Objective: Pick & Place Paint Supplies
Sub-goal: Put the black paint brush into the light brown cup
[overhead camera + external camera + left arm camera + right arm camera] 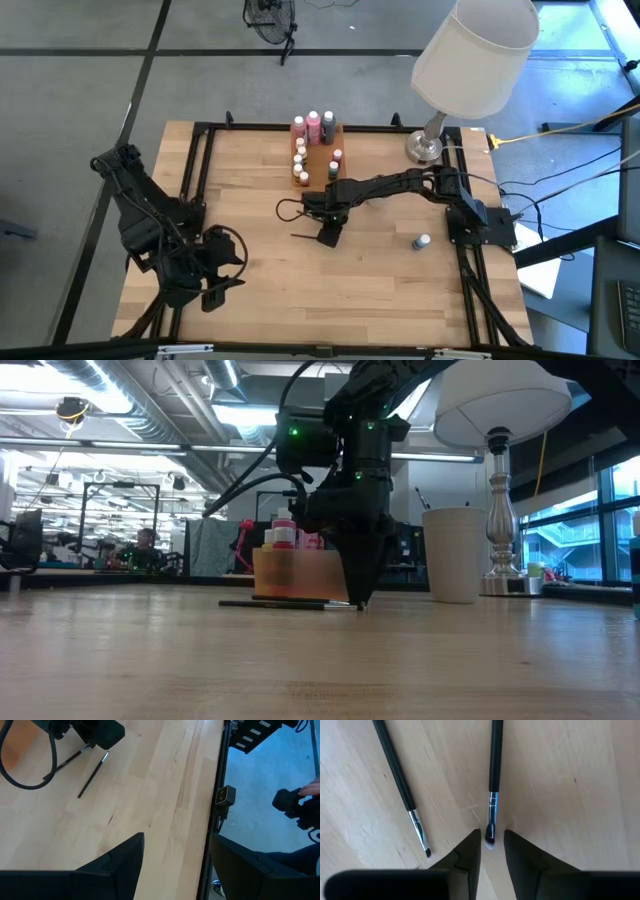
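Note:
Two thin dark-handled paintbrushes lie flat on the wooden table, one (492, 780) and the other (400, 785). My right gripper (492, 840) points straight down at mid-table (328, 235). Its fingers stand narrowly open on either side of the first brush's bristle end (490, 837), with a sliver of table showing on each side. Several small paint bottles (305, 150) stand in the orange tray (325, 160) at the far side. One blue bottle (423, 241) stands alone toward the right. My left gripper (175, 865) waits open above the near left corner (215, 290).
A lamp with a white shade (470, 60) stands at the far right, and its base (424, 148) rests on the table. A white cup (452, 555) stands beside it. A black frame (195, 170) runs along the table's edges. Bare wood lies between the two arms.

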Motion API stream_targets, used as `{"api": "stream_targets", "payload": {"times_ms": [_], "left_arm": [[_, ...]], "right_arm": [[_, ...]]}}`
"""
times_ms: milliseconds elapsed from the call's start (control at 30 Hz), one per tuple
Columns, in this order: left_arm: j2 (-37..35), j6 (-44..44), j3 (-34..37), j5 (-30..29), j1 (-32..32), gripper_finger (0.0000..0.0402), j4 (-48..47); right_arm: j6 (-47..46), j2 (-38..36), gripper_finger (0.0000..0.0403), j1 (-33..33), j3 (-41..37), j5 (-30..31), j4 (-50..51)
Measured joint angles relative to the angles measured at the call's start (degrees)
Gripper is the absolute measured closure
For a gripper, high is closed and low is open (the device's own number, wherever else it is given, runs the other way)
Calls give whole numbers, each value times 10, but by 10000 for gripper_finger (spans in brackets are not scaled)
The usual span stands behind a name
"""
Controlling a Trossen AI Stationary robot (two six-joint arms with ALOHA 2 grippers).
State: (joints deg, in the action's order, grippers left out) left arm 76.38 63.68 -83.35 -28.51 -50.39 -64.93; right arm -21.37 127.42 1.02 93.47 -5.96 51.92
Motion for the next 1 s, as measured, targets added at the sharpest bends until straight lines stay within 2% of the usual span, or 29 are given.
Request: {"api": "stream_targets", "payload": {"times_ms": [133,333,833,1000], "left_arm": [[0,0,0,0,0,180,0],[0,0,0,0,0,180,0],[0,0,0,0,0,180,0],[0,-4,0,0,0,180,0]], "right_arm": [[4,1,335,0,0,2,3],[23,10,394,0,3,2,18],[-4,-10,402,5,-1,7,21],[-7,-34,402,14,30,4,67]]}}
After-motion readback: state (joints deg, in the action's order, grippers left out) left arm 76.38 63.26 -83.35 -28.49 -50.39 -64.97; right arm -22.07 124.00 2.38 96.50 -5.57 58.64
